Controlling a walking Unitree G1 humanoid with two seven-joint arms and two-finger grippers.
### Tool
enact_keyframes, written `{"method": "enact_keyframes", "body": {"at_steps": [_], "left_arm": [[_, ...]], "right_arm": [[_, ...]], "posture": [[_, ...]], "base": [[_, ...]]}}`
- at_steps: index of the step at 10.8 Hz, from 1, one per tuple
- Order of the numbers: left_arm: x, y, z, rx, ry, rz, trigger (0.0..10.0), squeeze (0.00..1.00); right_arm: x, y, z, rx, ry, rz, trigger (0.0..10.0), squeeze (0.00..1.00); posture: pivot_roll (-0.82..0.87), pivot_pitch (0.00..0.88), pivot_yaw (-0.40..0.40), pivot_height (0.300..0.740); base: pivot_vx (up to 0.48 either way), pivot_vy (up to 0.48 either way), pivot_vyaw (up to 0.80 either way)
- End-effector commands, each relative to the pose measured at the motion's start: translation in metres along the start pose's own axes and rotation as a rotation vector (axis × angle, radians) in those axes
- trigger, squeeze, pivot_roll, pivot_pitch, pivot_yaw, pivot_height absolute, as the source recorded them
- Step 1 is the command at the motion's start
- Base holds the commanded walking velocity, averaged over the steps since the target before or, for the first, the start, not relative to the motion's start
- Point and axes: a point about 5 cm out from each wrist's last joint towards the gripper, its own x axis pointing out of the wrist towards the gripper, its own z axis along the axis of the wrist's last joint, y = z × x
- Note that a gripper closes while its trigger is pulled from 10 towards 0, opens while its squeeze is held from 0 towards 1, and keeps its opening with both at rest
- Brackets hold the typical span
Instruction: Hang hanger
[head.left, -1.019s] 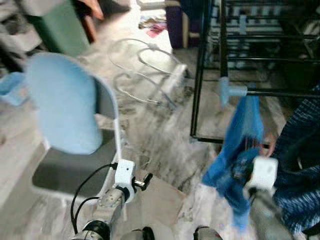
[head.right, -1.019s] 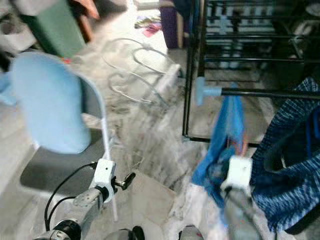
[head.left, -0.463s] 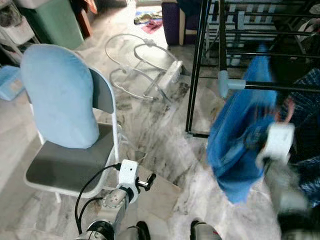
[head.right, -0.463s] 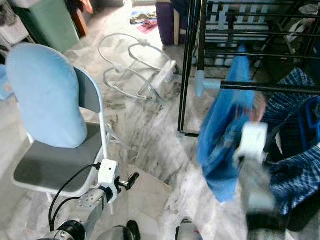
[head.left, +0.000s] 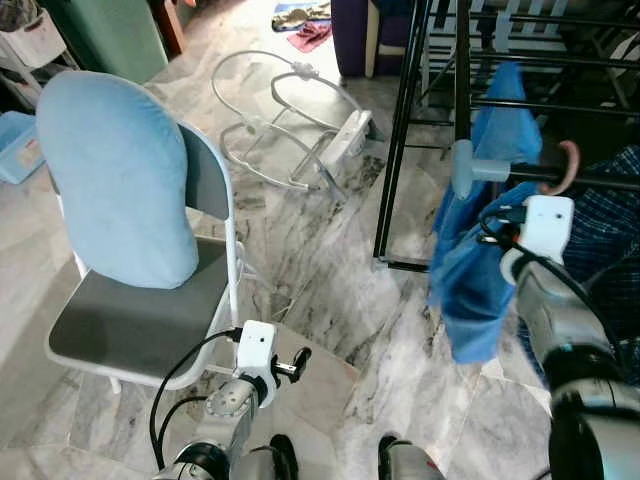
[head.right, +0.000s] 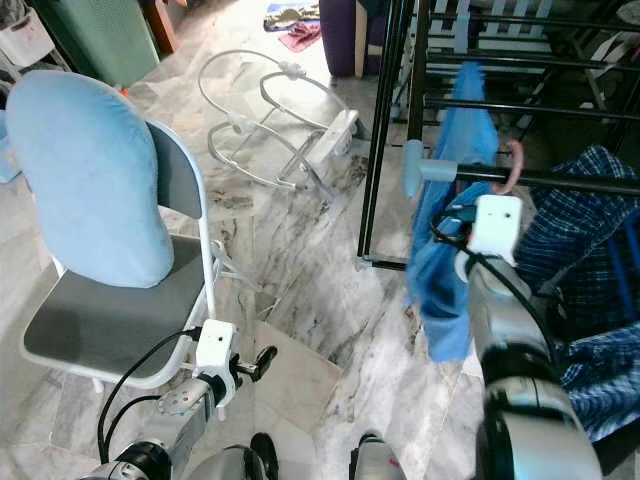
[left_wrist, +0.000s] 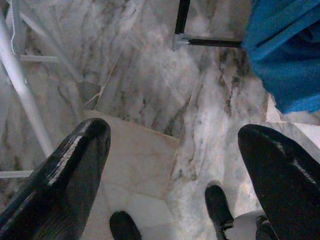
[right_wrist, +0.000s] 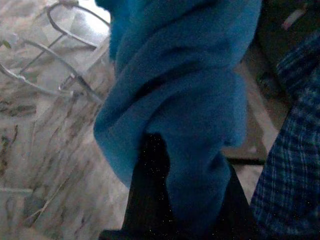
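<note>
Looking down from the head camera, I have the right gripper (head.left: 500, 232) raised beside the black metal drying rack (head.left: 400, 150), buried in a bright blue cloth garment (head.left: 470, 270). From the right wrist camera, the black fingers (right_wrist: 150, 195) are wrapped in the blue folds; they appear closed on the fabric, with one dark finger poking out from under the cloth. The garment hangs down from my right gripper at the rack's horizontal black rail (head.left: 590, 180), just beside the pale grey plastic joint (head.left: 470, 168) at the rail's end. A pinkish curved hanger hook (head.left: 570, 165) sits at that rail, just above my right wrist housing. A dark blue plaid garment (head.right: 590, 260) hangs on the same rack, just to the right of the blue one.

My left gripper (head.left: 297, 362) is low and idle near the robot's body, over the grey-veined marble floor (head.left: 320, 290). In the left wrist camera its jaws are spread wide apart, holding nothing, with floor tiles between the two fingers (left_wrist: 65, 170).

To the left stands a white-framed folding chair with a grey seat (head.left: 130, 330), a light blue cushion cover (head.left: 115, 185) draped over its back. Farther off lies a white wire-frame baby rocker (head.left: 290, 120) on the floor.
</note>
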Motion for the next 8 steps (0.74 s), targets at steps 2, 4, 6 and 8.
{"method": "enact_keyframes", "body": {"at_steps": [2, 4, 6, 8], "left_arm": [[-0.007, 0.008, -0.013, -0.009, 0.046, 0.033, 10.0, 0.00], [-0.009, 0.011, -0.017, -0.005, 0.066, 0.039, 10.0, 0.00], [-0.008, 0.012, -0.015, 0.000, 0.070, 0.038, 10.0, 0.00], [-0.005, 0.010, -0.008, 0.005, 0.044, 0.019, 10.0, 0.00]], "right_arm": [[0.003, 0.009, -0.014, 0.059, 0.088, 0.028, 10.0, 0.00], [0.002, 0.019, -0.024, 0.055, 0.128, 0.063, 10.0, 0.00], [0.001, 0.019, -0.030, 0.071, 0.140, 0.067, 10.0, 1.00], [-0.002, 0.015, -0.036, 0.057, 0.127, 0.042, 10.0, 1.00]], "posture": [[-0.15, 0.193, 0.037, 0.740], [-0.15, 0.192, 0.046, 0.740], [-0.15, 0.192, 0.053, 0.740], [-0.15, 0.190, 0.059, 0.740]], "base": [[0.000, 0.000, 0.00], [0.000, 0.000, 0.00], [0.000, 0.000, 0.00], [0.000, 0.000, 0.00]]}}
